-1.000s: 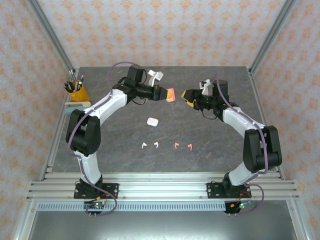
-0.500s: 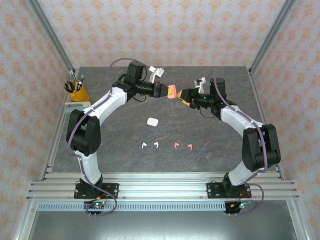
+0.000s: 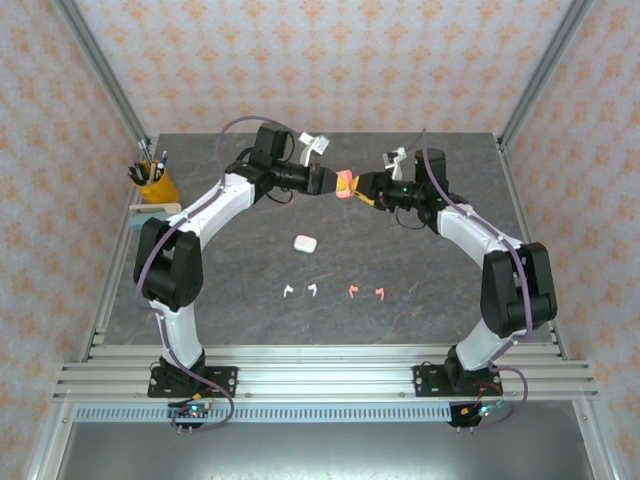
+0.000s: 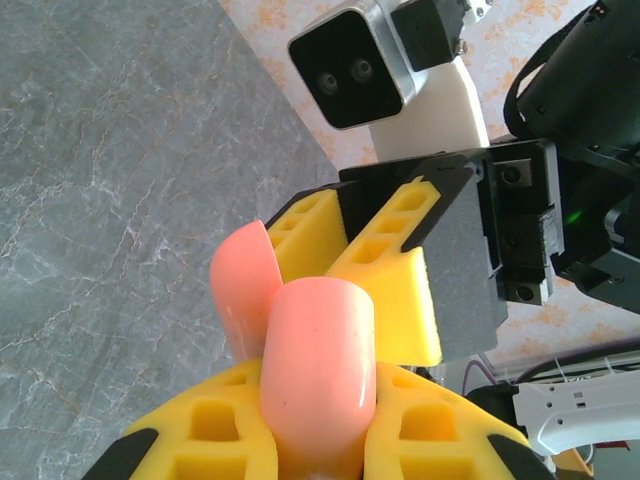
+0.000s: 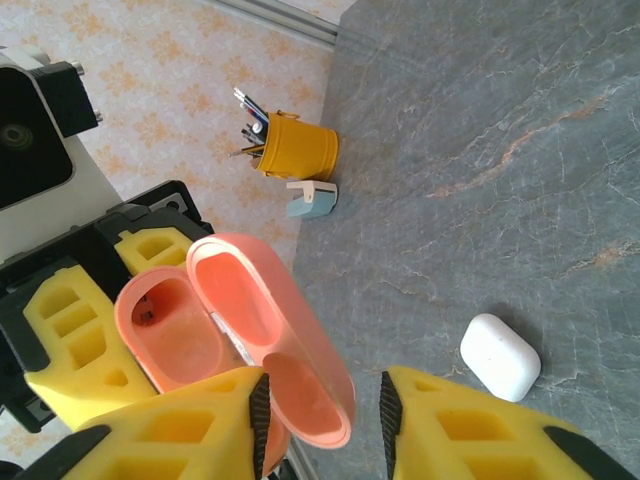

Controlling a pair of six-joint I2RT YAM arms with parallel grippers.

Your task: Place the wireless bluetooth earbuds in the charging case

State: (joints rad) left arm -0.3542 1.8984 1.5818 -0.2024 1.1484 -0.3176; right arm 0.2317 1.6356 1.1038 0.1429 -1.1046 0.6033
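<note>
Change: right claw (image 5: 322, 400) brought up to the airborne pink case (image 4: 318, 360), fingers apart around its open lid, seemingly untouched | left claw (image 3: 333, 183) clamped on case | earbuds (image 3: 353, 290) left on desk (image 3: 240, 270), uninserted.

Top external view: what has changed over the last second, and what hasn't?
The right gripper swung left across the gap to the left gripper. Its open jaws now straddle the raised lid of the coral-pink case, not clamped. The left gripper stayed shut on the case. The white case and four earbuds lie unmoved on the table.
</note>
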